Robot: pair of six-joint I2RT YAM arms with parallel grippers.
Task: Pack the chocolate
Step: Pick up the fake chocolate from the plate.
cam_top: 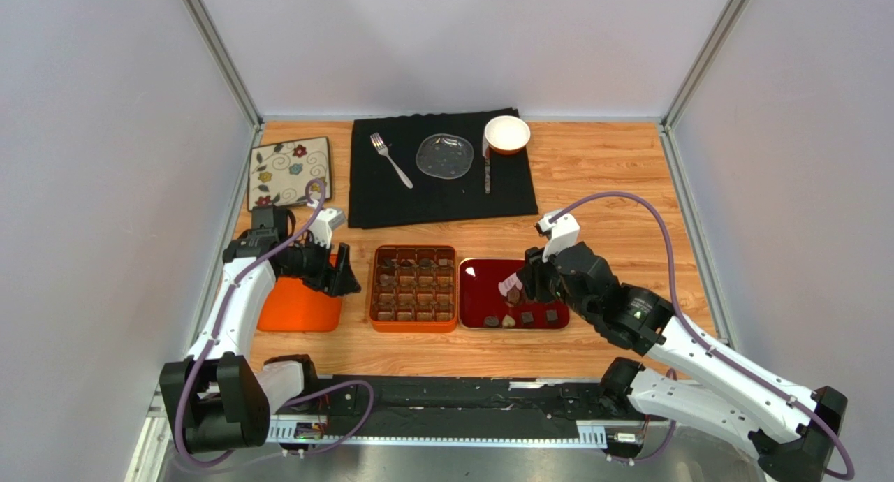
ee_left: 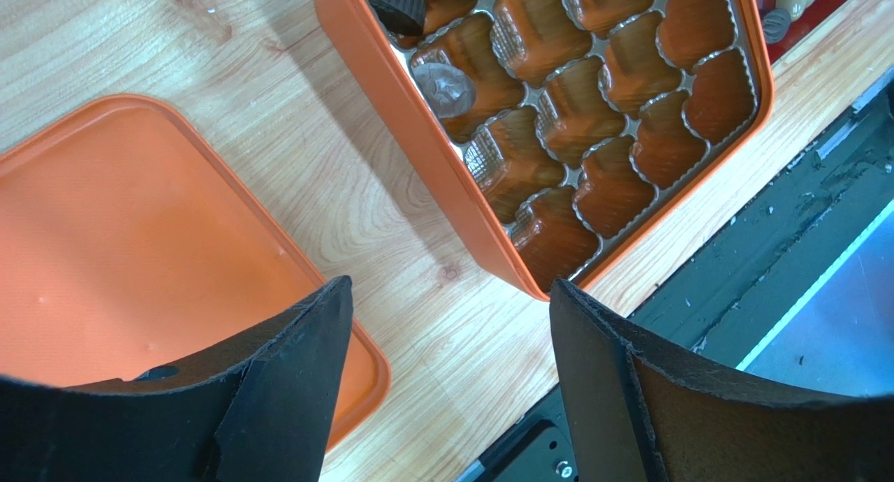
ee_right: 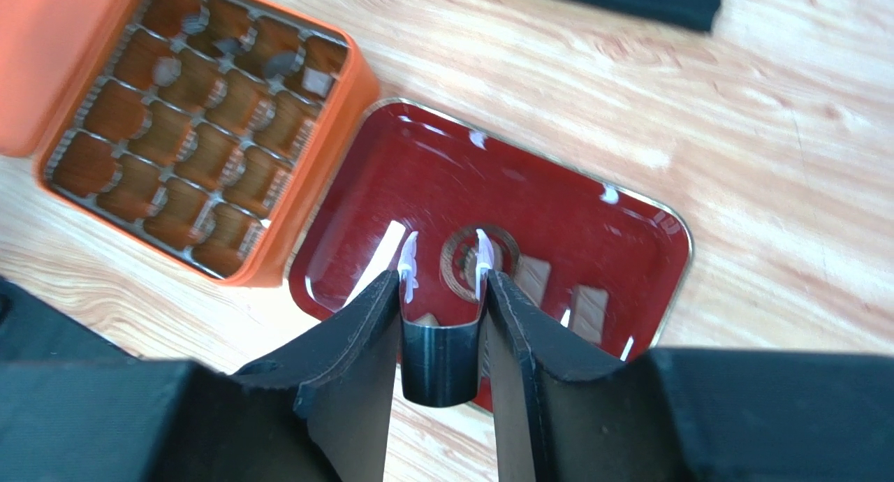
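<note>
The box (cam_top: 370, 289) sits at the centre of the top view, just beside the red tray (cam_top: 483, 281) on its right. The lid (cam_top: 294, 314) lies face up to the left, a little apart from the box.

The chocolates (cam_top: 528, 318) are split between two places. A row of about four small brown pieces lies along the lower edge of the tray. A few more sit in the upper rows of the box grid. The lower cups of the grid look empty in the left wrist view.

The right gripper (ee_right: 445, 267) hangs over the tray. Its jaws are narrow, and a dark piece (ee_right: 441, 362) is pinched between the fingers, touching both. It looks almost black and glossy, so I can't say for sure that it's a chocolate. Past the fingertips a round chocolate lies on the tray floor, with two square ones to its right.

The left gripper (ee_left: 446, 293) hovers over bare wood between lid and box. Its jaws are spread wide with nothing between them.

At the top of the table a black cloth (cam_top: 362, 199) carries a fork (cam_top: 390, 159), a glass plate (cam_top: 445, 155) and a bowl (cam_top: 507, 134).
</note>
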